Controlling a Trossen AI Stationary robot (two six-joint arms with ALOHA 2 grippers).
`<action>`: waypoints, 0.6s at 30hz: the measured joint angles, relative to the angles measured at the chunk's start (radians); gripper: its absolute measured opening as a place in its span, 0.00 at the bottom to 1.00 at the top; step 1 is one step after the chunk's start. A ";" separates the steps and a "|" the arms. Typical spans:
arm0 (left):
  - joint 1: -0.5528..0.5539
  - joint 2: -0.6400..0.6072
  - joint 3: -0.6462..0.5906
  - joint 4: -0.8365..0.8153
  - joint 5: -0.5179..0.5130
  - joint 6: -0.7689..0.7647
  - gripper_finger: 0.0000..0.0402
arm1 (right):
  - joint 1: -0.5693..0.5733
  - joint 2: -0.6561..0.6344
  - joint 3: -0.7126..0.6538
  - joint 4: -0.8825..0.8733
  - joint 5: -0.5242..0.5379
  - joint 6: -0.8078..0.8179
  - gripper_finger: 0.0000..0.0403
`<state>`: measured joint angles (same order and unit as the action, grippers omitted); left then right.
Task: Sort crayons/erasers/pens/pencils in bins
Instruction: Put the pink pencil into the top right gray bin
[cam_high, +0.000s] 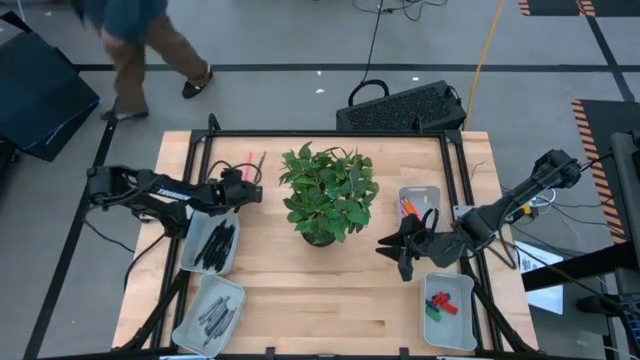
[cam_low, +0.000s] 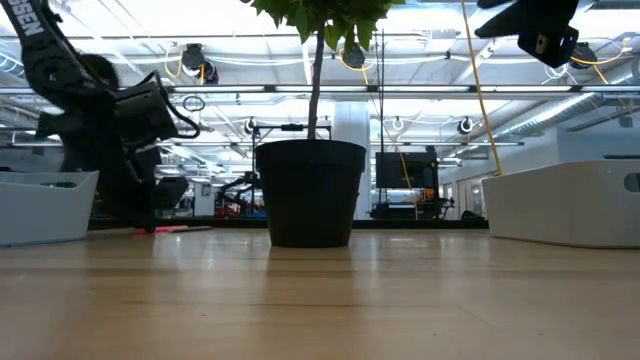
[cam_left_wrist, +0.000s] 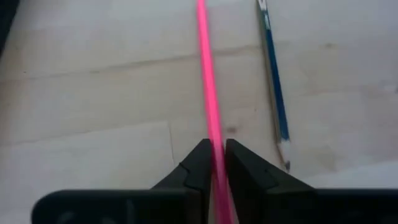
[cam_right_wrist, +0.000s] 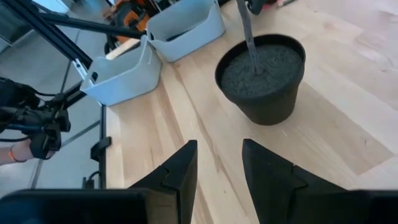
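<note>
While the left gripper (cam_left_wrist: 214, 163) pinched a pink pencil (cam_left_wrist: 208, 93) at the table's far left, beside what seemed a blue pencil (cam_left_wrist: 274, 87), the right gripper (cam_right_wrist: 219, 167) hung spread near the plant pot (cam_right_wrist: 261, 78), by the right bins (cam_high: 448, 310).

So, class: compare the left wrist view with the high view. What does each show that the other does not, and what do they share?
Only the left wrist view shows that the pencil lying on the table beside the pink one is blue.

Only the high view shows the four bins, the erasers in one of them, the plant mid-table, and the right gripper open near it.

Both show the left gripper shut on the pink pencil on the wooden table.
</note>
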<state>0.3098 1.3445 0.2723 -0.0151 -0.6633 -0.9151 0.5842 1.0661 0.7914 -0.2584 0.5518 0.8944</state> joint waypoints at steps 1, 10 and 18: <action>0.012 0.001 -0.019 0.045 0.004 0.010 0.12 | 0.000 0.010 0.000 0.002 0.000 0.008 0.29; 0.099 0.013 -0.128 0.326 0.049 0.204 0.12 | 0.000 0.079 0.000 0.080 -0.008 -0.019 0.29; 0.197 0.014 -0.137 0.426 0.136 0.375 0.30 | 0.000 0.136 0.000 0.135 -0.007 -0.062 0.29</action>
<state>0.5068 1.3582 0.1349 0.4106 -0.5274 -0.5396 0.5842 1.2022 0.7914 -0.1233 0.5449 0.8322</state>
